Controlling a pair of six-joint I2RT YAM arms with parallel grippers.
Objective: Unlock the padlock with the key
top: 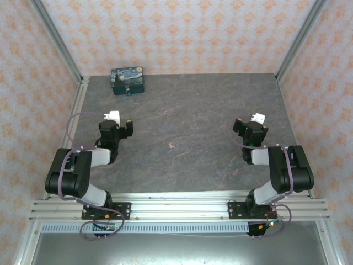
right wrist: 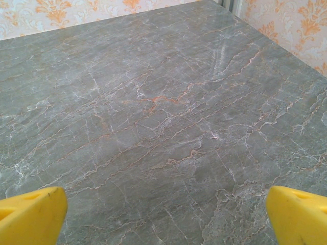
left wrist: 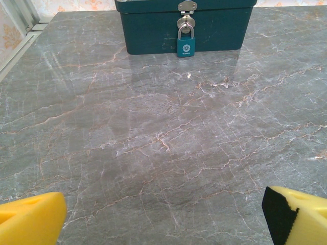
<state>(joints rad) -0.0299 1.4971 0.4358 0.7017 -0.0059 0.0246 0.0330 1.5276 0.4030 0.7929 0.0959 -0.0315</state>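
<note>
My left hand [left wrist: 163, 219] and right hand [right wrist: 163, 217] hover low, yellow fingers [left wrist: 30, 217] wide apart and empty, ready to reach. Straight ahead of the left, well across the grey marbled worktop [left wrist: 153, 153], the tiny teal-blue padlock [left wrist: 186, 45] hangs from the metal hasp [left wrist: 187, 7] of the dark-blue tin box [left wrist: 148, 30], securing it, near the far left corner.

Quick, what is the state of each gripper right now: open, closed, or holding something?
Left gripper, yellow-padded: open, holding nothing.
Right gripper, yellow-padded: open, holding nothing.
</note>
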